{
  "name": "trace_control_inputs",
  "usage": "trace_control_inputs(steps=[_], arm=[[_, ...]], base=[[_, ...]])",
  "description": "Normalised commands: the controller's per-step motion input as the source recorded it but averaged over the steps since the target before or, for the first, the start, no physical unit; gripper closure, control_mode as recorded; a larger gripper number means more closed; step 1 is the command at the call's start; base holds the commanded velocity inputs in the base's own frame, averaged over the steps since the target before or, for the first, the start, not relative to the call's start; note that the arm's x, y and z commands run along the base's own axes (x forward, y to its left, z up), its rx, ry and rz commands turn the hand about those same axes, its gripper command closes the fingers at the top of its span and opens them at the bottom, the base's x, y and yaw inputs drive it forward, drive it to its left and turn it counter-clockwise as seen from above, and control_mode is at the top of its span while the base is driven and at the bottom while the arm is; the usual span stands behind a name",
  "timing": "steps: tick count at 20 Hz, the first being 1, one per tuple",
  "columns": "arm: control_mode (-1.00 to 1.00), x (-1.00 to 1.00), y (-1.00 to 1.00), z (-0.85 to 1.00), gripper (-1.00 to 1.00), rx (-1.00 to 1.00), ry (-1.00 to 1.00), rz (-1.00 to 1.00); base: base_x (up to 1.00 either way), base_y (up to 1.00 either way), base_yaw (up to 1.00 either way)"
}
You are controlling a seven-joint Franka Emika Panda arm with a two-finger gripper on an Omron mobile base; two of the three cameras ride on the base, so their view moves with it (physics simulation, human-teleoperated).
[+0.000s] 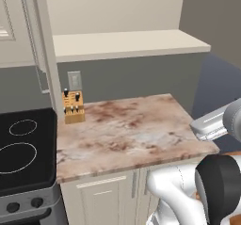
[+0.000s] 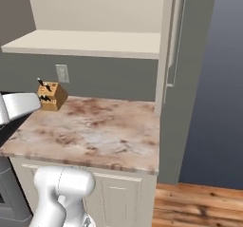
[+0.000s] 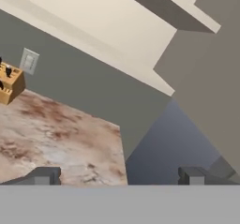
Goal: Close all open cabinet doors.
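Two cabinet doors stand swung out from the wall cabinet over the counter. The left door (image 1: 46,54) shows edge-on at the left of the left base view. In the right base view the right door (image 2: 166,45) is also edge-on, with its long grey bar handle (image 2: 176,41) on the outer face. Between them lies the cabinet's bare cream shelf (image 1: 127,43). My gripper (image 3: 117,178) hangs in front of the counter's middle, between both doors and about level with their lower part. Its fingertips (image 3: 44,176) stand wide apart with nothing between them, so it is open.
A marbled counter (image 1: 127,130) runs below the cabinet. A wooden knife block (image 1: 73,107) stands at its back left, under a wall outlet (image 1: 74,80). A black cooktop (image 1: 23,144) adjoins on the left. Wood floor (image 2: 199,204) lies to the right.
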Motion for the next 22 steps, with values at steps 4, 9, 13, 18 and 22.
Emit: trace_control_inputs(steps=[4,9,13,18,22], arm=[[1.0,0.0,0.0,0.0,-1.0,0.0,0.0,0.0],[1.0,0.0,0.0,0.0,-1.0,0.0,0.0,0.0],[1.0,0.0,0.0,0.0,-1.0,0.0,0.0,0.0],[1.0,0.0,0.0,0.0,-1.0,0.0,0.0,0.0],[-1.0,-0.1,-0.01,-0.08,-1.0,0.0,0.0,0.0]], base=[[0.47,-0.11,0.0],[0.37,-0.15,0.0],[0.38,-0.16,0.0],[0.19,-0.05,0.0],[0.0,0.0,0.0]])
